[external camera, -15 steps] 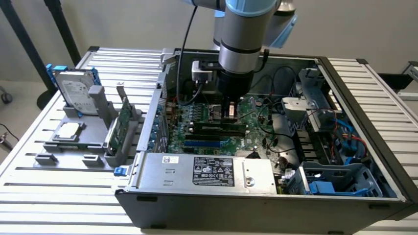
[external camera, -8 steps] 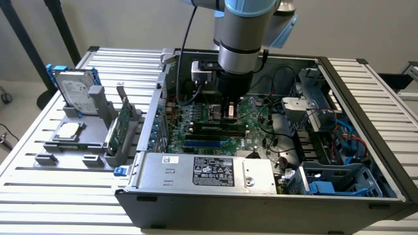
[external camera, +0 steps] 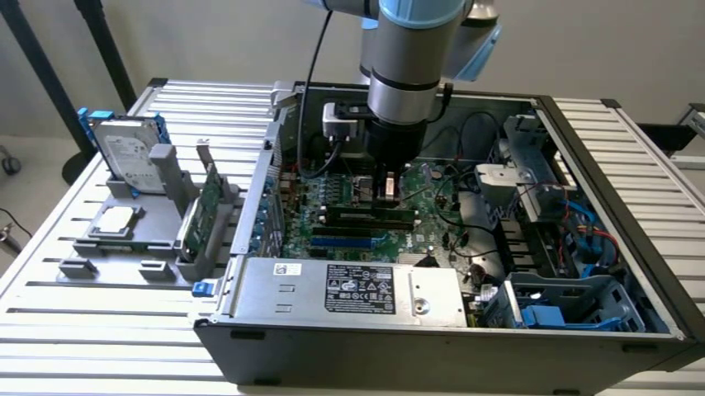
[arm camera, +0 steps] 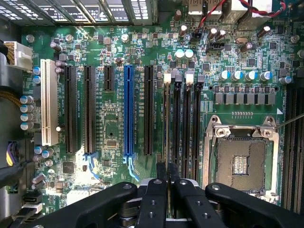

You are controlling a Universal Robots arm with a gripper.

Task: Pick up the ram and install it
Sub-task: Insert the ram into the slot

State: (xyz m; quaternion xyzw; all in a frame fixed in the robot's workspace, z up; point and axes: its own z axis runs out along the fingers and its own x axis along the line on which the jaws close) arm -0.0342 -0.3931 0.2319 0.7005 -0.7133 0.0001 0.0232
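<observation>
Slatted aluminium table (external camera: pixel 66 330) carries the open computer case (external camera: pixel 650 272). I read the gripper (arm camera: pixel 167 167) as clamped on the ram (arm camera: pixel 166 137), which appears edge-on directly below the fingers, over the outermost DIMM slot (arm camera: pixel 176 123). Hazard: slight skew or a mismatched notch would jam the stick and stress the motherboard (arm camera: pixel 114 123).

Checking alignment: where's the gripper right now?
Exterior view: black gripper inside the open grey computer case, jaws shut, over the long black memory slots beside the square metal CPU socket.
</observation>
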